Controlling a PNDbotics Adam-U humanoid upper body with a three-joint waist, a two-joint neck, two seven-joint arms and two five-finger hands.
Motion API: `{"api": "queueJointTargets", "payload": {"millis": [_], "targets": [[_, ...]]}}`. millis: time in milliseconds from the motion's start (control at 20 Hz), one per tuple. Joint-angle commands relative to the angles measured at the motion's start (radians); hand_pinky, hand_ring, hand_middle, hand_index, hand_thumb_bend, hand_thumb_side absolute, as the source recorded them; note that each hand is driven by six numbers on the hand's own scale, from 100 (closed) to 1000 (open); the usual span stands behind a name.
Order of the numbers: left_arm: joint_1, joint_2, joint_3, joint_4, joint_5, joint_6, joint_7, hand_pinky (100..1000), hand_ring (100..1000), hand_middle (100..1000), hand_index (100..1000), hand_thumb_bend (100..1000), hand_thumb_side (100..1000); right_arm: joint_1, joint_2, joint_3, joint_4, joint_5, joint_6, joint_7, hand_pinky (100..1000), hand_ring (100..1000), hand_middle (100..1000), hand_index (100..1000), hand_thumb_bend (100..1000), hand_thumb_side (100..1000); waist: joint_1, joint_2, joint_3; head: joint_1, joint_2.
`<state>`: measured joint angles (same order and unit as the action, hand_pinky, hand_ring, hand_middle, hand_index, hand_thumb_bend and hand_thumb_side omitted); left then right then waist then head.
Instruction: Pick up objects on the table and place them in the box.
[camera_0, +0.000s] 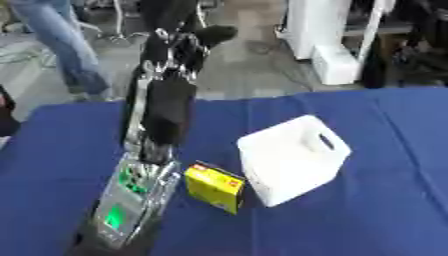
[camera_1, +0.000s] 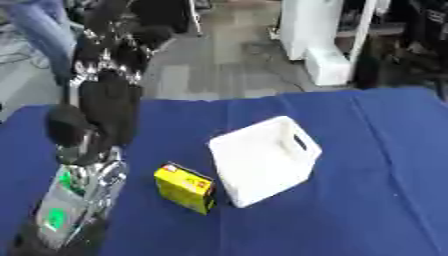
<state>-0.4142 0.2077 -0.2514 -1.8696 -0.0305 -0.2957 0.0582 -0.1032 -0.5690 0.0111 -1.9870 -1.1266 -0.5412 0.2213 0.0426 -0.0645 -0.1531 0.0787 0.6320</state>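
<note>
- The yellow box (camera_0: 214, 188) stands on the blue table (camera_0: 376, 200), near the front edge and a little left of centre; it has a dark top edge and a small red mark at its upper corner.
- It stands upright on the cloth, turned so that one corner faces the camera; no hand touches it.
- Just beside it, to the right, is the white bin (camera_0: 293, 157), standing upright so that its opening faces up; a slot handle shows in its right wall.
- In the left eye view the two sit very close; whether they touch I cannot tell.
- Nothing can be seen inside the bin from here.
- The left arm (camera_0: 131, 210) rises from the lower left, just left of the yellow box, silver with green lights on its forearm.
- The left hand (camera_0: 171, 100) is held high above the table, pointing away from the camera, its black back towards us.
- Its fingers (camera_0: 188, 42) reach up and are somewhat spread, holding nothing; the picture is blurred, so finer detail is lost.
- The right hand shows in neither view.
- Beyond the table lies a grey floor with a white unit (camera_0: 328, 35) standing on it at the upper right.
</note>
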Motion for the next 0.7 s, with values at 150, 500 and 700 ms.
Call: {"api": "queueJointTargets", "payload": {"millis": [150,500,700], "targets": [[-0.119,0.122,-0.011,0.151,-0.212,0.075,-0.111,871,731,958,931,617,677,-0.009,-0.04,-0.013,-0.013,-0.008,0.006,-0.005,100,219,158,321,100,1000,0.0,-0.015,-0.003,-0.007,0.001],[-0.237,0.194,-0.014,0.321,-0.448,0.045,-0.291,888,713,833,819,671,668,-0.006,-0.042,-0.012,-0.013,-0.007,0.01,-0.006,100,219,158,320,100,1000,0.004,-0.02,-0.005,0.002,0.009],[-0.28,0.211,-0.007,0.389,-0.578,0.036,-0.395,911,749,840,805,668,706,-0.003,-0.042,-0.012,-0.013,-0.003,0.011,-0.005,100,220,158,320,100,1000,0.004,-0.021,-0.003,0.009,0.015]]}}
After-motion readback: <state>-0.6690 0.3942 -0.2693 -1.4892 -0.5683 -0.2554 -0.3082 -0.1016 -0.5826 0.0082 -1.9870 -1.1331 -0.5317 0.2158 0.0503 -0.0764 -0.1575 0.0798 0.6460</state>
